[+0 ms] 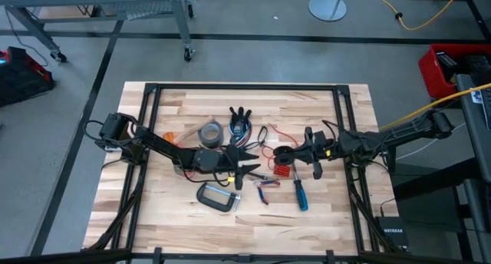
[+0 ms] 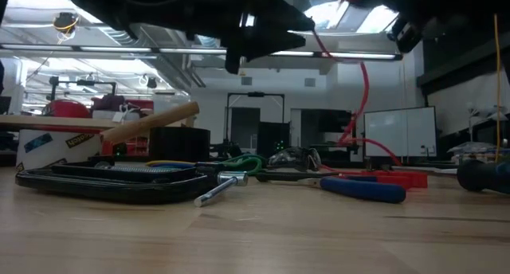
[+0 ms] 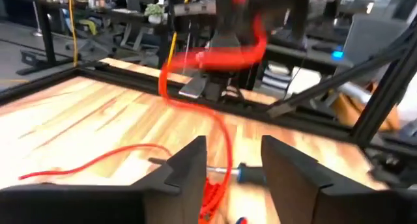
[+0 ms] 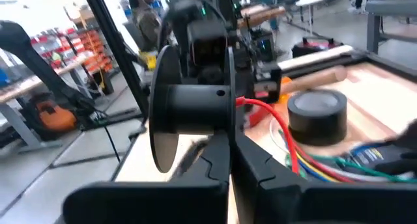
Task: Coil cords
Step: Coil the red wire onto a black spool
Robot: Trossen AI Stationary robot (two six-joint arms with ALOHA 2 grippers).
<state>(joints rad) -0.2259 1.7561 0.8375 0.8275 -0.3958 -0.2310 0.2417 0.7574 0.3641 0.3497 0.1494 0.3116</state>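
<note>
The right gripper (image 1: 307,152) sits right of centre in the high view, its fingers clamped on a black spool (image 4: 192,107); in the right wrist view the spool's two discs fill the middle of the frame, held from below. A red cord (image 4: 273,123) leaves the spool's hub and runs toward the lower right of that frame, past a grey tape roll (image 4: 317,116) and a bundle of green, blue and white cords (image 4: 339,160).

The left gripper (image 1: 247,166) lies just left of centre in the high view, its fingers spread with nothing between them. In the left wrist view the red cord (image 3: 215,61) arcs across the upper middle, drops between the two dark fingers (image 3: 186,172) and trails over the wooden table (image 3: 78,113) toward the lower left. In the low view it hangs as a red line right of centre.
</note>
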